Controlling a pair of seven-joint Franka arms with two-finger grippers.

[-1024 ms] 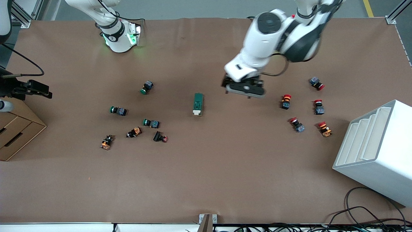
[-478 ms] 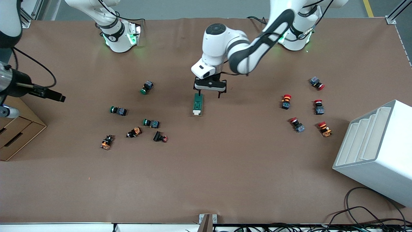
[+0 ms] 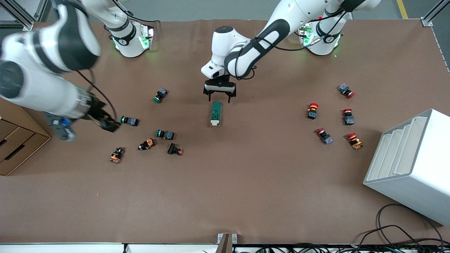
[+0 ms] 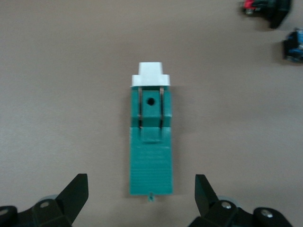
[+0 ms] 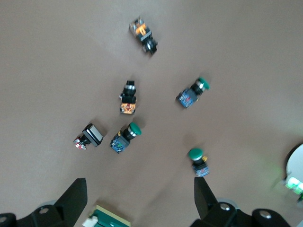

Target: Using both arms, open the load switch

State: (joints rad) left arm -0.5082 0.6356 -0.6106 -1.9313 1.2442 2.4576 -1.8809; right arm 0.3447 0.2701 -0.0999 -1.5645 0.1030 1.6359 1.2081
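The load switch [image 3: 216, 113] is a dark green oblong block lying flat at mid-table, its white tab on the end nearer the front camera. My left gripper [image 3: 219, 96] hovers open just over the switch's tabless end. In the left wrist view the load switch [image 4: 150, 142] lies between and ahead of the spread fingers [image 4: 75, 194], untouched. My right gripper [image 3: 109, 124] hangs open over the table beside a green-capped push button [image 3: 129, 121], holding nothing. A corner of the load switch [image 5: 111, 220] shows in the right wrist view, near one open finger.
Several push buttons [image 3: 165, 134] lie scattered toward the right arm's end, and red-capped ones [image 3: 312, 110] toward the left arm's end. A white stepped rack [image 3: 411, 165] stands at the left arm's end. A cardboard box [image 3: 17, 140] sits at the table's other end.
My left gripper swept across from the red-capped buttons' side to hover over the switch's tabless end. My right arm swung in from the table's edge toward the button cluster.
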